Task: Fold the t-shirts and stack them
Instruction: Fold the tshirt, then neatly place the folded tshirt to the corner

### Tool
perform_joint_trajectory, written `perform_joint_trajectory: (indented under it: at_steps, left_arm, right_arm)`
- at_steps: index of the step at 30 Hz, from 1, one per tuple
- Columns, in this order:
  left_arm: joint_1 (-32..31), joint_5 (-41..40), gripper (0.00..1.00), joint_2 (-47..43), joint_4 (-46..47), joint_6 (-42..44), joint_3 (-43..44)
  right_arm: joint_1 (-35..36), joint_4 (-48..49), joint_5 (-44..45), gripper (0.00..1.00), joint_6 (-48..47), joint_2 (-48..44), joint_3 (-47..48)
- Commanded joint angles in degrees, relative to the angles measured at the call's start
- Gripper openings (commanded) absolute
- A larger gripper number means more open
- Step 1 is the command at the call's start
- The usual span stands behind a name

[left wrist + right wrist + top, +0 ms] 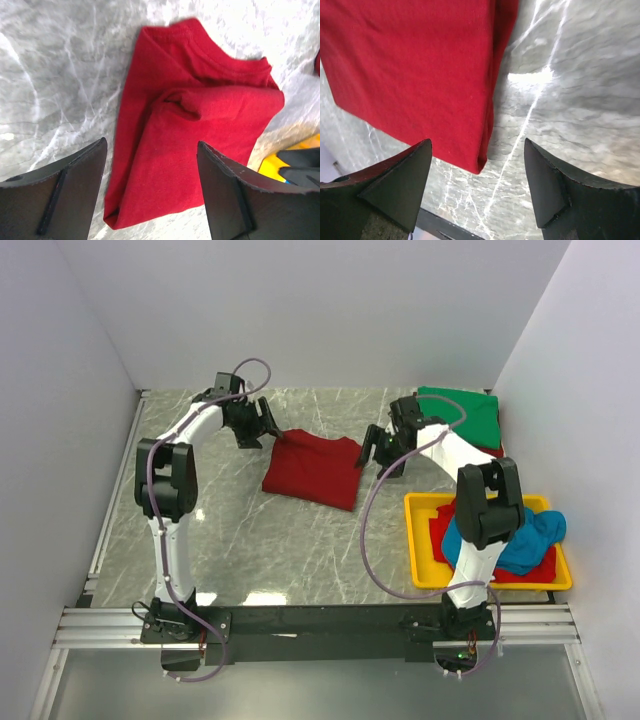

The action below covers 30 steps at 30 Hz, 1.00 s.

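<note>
Robot lab cell: plain white partition walls (300, 300) boxing marble-look table (260, 540), aluminium rail (100, 625) (arm bases (180, 625) bolted on).

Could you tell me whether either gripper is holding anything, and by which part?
Nothing is held: the left gripper and the right gripper both stand open at the folded red t-shirt, which lies free on the table.

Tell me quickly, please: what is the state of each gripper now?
Left gripper: open, holding nothing, over the red t-shirt.
Right gripper: open, holding nothing.
</note>
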Motion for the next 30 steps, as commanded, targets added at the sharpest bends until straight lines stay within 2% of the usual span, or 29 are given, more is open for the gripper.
perform_joint_trajectory:
  at_steps: [1, 10, 22, 30]
  left_arm:
    - [-0.2, 3.6, 0.77, -3.4, 3.8, 2.2, -1.7]
    - [-0.6, 4.5, 0.78, 0.3, 2.6, 3.4, -0.3]
    - [-2.2, -0.1, 0.78, 3.6, 0.7, 5.0, 1.5]
    - [-2.9, -3.4, 0.72, 4.9, 0.0, 5.4, 1.8]
  right_arm:
    - [0.0, 8.8, -5.1, 0.80, 1.6, -3.6, -4.5]
    - [-0.2, 13.5, -8.4, 0.80, 2.7, -3.5, -8.2]
    - [-0.4, 16.0, -9.7, 0.80, 3.8, -1.8, -9.7]
    - [-0.9, 17.9, -10.6, 0.80, 5.0, -1.4, -11.4]
